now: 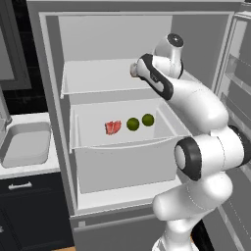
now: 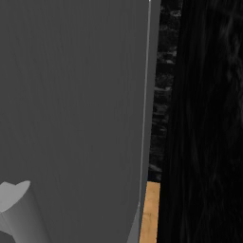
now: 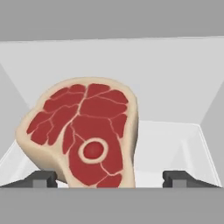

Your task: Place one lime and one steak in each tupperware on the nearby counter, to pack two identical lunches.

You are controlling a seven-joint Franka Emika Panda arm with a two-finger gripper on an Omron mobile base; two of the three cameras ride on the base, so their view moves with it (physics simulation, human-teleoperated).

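A thick steak [image 3: 85, 131] with a red marbled top and pale tan sides stands close before the hand on a white fridge shelf. My gripper [image 3: 111, 179] is open, its dark fingertips [image 3: 43, 179] on either side of the steak's lower edge, with a gap on the right. In the left base view my arm reaches onto the upper shelf [image 1: 98, 81]. In the drawer below lie a flat pink steak [image 1: 112, 127] and two limes [image 1: 133, 124] [image 1: 148, 119]. A light-grey tupperware [image 1: 27, 144] sits on the white counter [image 1: 29, 170] at the left.
The open fridge has white walls and a deep drawer front [image 1: 122, 166] below the arm. Its open door [image 1: 238, 98] stands at the right. A grey door panel [image 2: 71, 118] blocks the right base view. Dark cabinets with a silver handle [image 1: 19, 186] sit under the counter.
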